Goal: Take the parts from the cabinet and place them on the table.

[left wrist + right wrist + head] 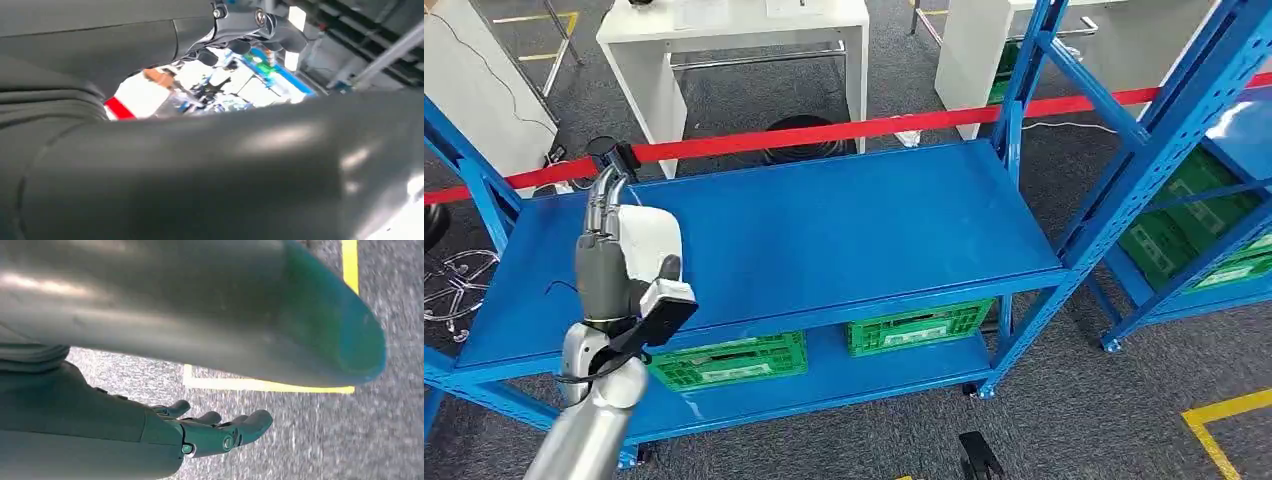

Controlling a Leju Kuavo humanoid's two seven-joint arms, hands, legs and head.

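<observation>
A white part (646, 238) rests on the left end of the blue shelf (844, 230), the left hand open and empty beside it; fingers are extended, with thumb and fingers seen close up in the left wrist view. How firm the grip is cannot be told, so a slip onto the shelf is judged the main risk, likelier if the arm is swung fast. The right hand (220, 432) is held slack over the grey floor, fingers apart, nothing in it. A snag is possible on the blue upright (474, 185) just left of the hand. The red tape (874, 128) is strung behind the shelf, and the white table (734, 40) stands beyond it, well apart. Open room is seen across the shelf top to the right; green crates (729, 360) sit on the tier below.
</observation>
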